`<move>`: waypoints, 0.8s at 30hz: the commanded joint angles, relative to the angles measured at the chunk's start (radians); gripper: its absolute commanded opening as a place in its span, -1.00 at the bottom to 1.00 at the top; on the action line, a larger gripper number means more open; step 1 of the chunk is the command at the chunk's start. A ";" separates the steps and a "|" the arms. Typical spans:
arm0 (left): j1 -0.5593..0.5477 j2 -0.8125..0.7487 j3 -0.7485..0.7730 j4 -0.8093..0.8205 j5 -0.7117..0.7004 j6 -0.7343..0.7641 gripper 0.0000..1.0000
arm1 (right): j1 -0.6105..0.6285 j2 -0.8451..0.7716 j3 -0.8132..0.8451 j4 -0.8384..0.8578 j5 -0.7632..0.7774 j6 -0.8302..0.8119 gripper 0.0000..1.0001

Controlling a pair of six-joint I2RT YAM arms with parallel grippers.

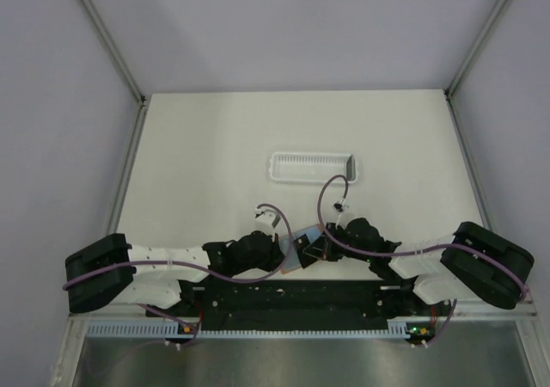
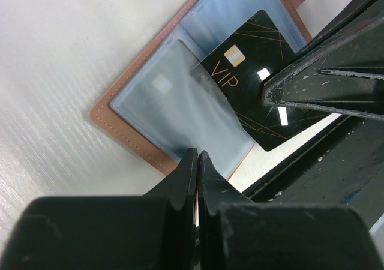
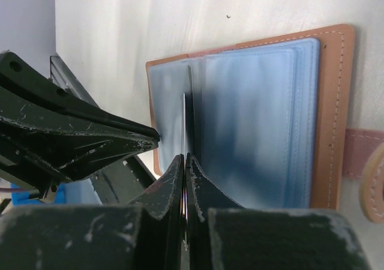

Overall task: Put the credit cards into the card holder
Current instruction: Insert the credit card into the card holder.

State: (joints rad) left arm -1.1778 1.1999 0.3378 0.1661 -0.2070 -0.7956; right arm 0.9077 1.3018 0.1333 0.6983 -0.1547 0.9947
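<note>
The card holder [image 2: 129, 135] lies open on the table, brown rim around pale blue sleeves [image 3: 258, 114]. A black credit card [image 2: 252, 72] printed "VIP" slants over its middle fold, one corner under the left sleeve's edge. My right gripper [image 3: 185, 157] is shut on this card, which shows edge-on [image 3: 183, 120] in the right wrist view. The card's pale chip [image 2: 162, 84] is mirrored in the left sleeve. My left gripper [image 2: 197, 156] is shut, its tips at the holder's near brown edge. From above, both grippers meet over the holder [image 1: 296, 254].
A white slatted tray [image 1: 311, 167] stands farther back at mid-table. The holder's pink strap [image 3: 363, 153] sticks out on its far side. The arms' black base rail [image 1: 284, 297] runs close in front of the holder. Grey walls enclose the table.
</note>
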 commanded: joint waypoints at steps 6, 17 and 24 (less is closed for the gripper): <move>0.000 0.007 -0.019 -0.019 -0.023 -0.004 -1.00 | 0.010 0.010 0.055 -0.014 -0.065 -0.086 -1.00; 0.000 0.001 -0.017 -0.028 -0.023 -0.002 -1.00 | -0.058 -0.007 0.190 -0.275 -0.131 -0.289 -1.00; 0.000 -0.010 -0.022 -0.036 -0.029 -0.004 -1.00 | -0.145 0.017 0.199 -0.275 -0.223 -0.326 -1.00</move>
State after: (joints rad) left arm -1.1778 1.1995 0.3374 0.1658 -0.2108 -0.7998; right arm 0.7914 1.3117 0.2916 0.4358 -0.3141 0.7258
